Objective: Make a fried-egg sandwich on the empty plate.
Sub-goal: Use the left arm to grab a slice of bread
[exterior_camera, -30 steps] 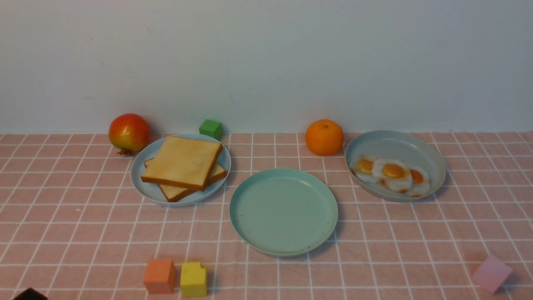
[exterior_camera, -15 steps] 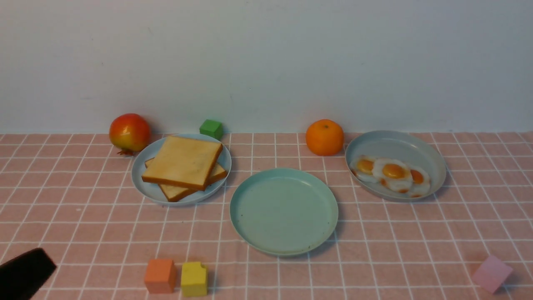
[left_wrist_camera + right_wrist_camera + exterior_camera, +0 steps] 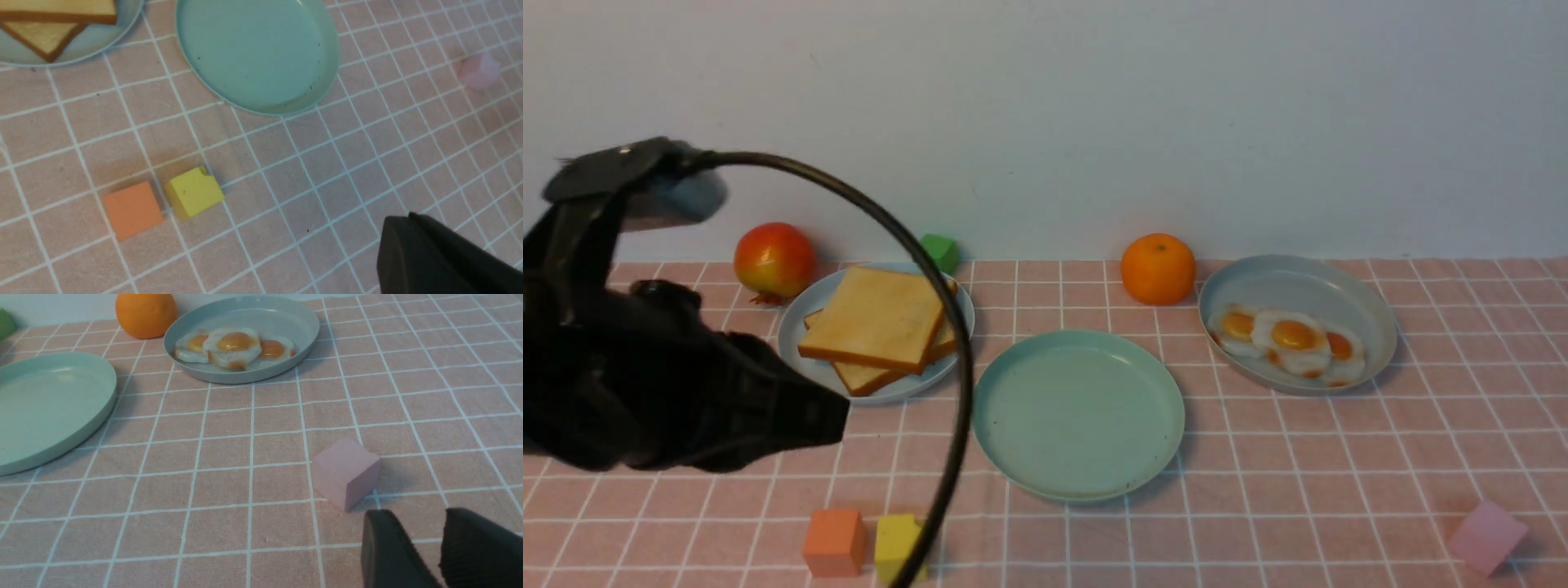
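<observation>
The empty plate (image 3: 1078,412), mint green, sits mid-table with nothing on it. Two toast slices (image 3: 878,318) lie stacked on a pale blue plate (image 3: 791,331) to its left. Several fried eggs (image 3: 1290,339) overlap in a grey-blue dish (image 3: 1298,282) to its right. My left gripper (image 3: 837,416) hangs shut and holding nothing, just in front of the toast plate. In the left wrist view the left gripper (image 3: 398,222) has its fingers pressed together. My right gripper (image 3: 421,516) stands open and low over the cloth near a pink cube (image 3: 345,471); it is outside the front view.
A red fruit (image 3: 774,260), a green cube (image 3: 941,249) and an orange (image 3: 1157,268) stand along the back wall. Orange (image 3: 833,541) and yellow (image 3: 897,545) cubes lie near the front edge. The left arm's black cable (image 3: 960,367) arcs across the toast plate.
My left arm has swung up from the lower left corner into full view, toward the toast plate, and its gripper has shut. Nothing on the table has moved.
</observation>
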You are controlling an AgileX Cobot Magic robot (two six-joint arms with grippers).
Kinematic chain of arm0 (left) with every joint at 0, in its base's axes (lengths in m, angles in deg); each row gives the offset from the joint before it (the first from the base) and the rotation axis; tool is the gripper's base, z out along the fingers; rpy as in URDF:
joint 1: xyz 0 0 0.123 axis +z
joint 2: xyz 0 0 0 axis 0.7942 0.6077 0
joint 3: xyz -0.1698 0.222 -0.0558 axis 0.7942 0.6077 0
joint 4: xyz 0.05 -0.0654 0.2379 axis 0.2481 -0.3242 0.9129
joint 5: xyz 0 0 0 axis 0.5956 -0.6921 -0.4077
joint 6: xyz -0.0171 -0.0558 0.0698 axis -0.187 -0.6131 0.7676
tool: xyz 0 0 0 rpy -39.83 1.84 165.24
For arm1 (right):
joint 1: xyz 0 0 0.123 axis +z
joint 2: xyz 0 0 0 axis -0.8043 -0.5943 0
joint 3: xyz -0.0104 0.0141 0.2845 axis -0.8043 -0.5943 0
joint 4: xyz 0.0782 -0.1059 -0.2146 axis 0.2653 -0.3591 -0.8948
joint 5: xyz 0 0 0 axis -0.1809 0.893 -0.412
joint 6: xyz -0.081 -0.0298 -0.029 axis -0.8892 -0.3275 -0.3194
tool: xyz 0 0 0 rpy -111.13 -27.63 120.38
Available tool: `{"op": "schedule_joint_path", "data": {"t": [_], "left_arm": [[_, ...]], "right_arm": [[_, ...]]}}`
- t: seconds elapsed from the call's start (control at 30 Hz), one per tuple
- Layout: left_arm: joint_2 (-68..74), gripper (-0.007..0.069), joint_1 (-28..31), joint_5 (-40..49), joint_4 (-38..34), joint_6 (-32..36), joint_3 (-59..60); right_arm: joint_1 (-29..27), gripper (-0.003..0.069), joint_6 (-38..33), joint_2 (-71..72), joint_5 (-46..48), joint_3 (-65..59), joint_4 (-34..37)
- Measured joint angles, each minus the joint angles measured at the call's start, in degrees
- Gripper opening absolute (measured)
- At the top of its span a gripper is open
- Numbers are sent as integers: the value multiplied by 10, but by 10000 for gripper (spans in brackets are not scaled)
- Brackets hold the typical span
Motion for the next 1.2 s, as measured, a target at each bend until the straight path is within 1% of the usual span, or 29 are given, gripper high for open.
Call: {"op": "schedule_joint_path", "data": {"t": [0.07, 0.13, 0.2, 0.3, 0.37, 0.4, 0.43, 0.5, 0.57, 0.6, 0.63, 0.67, 0.73, 0.77, 0.8, 0.83, 0.87, 0.97, 1.1, 1.13, 1.17, 1.2], "left_arm": [[24, 13, -45, 7, 62, -46, -13], [41, 13, -72, 12, 107, -87, -19], [57, 13, -86, 10, 149, -125, -24], [90, 13, -88, 1, 178, -161, -36], [115, 13, -88, 0, 190, -167, -53], [121, 13, -88, 0, 191, -168, -55], [145, 13, -88, 1, 200, -170, -72], [183, 13, -88, 10, 208, -171, -104], [219, 13, -88, 21, 212, -171, -140], [223, 13, -88, 24, 212, -171, -144], [264, 13, -88, 36, 221, -173, -182], [285, 13, -88, 41, 226, -173, -197], [325, 13, -84, 50, 234, -176, -236], [342, 13, -80, 53, 234, -179, -257], [346, 13, -78, 54, 235, -181, -261], [380, 13, -64, 58, 236, -189, -295], [402, 13, -52, 60, 238, -197, -316], [464, 13, -18, 61, 244, -211, -375], [533, 14, 5, 53, 267, -209, -431], [565, 33, 5, 51, 287, -198, -459], [572, 37, 5, 51, 290, -197, -462], [599, 91, 5, 51, 302, -183, -488]], "right_arm": [[0, 239, 5, 0, -3, 0, 7], [0, 239, 29, 0, -17, -1, 36], [0, 239, 70, 0, -56, -2, 95], [0, 239, 112, 0, -137, -2, 165], [0, 239, 134, 0, -195, -2, 200], [0, 239, 139, 0, -200, -2, 203], [1, 237, 159, 0, -219, 3, 225], [11, 218, 169, -1, -168, 42, 232], [30, 183, 155, -17, -89, 116, 213], [35, 174, 143, -24, -65, 126, 210], [63, 124, 89, -67, 65, 233, 178], [73, 104, 67, -87, 135, 289, 166], [94, 67, 27, -136, 246, 376, 143], [104, 51, 2, -162, 321, 436, 132], [106, 45, -5, -172, 333, 445, 130], [116, 30, -28, -207, 413, 515, 121], [122, 24, -43, -226, 451, 553, 118], [148, 22, -66, -261, 493, 634, 115], [173, 22, -82, -275, 492, 666, 116], [179, 24, -92, -276, 481, 668, 117], [180, 24, -94, -276, 479, 669, 117], [181, 25, -98, -277, 462, 669, 117]]}}
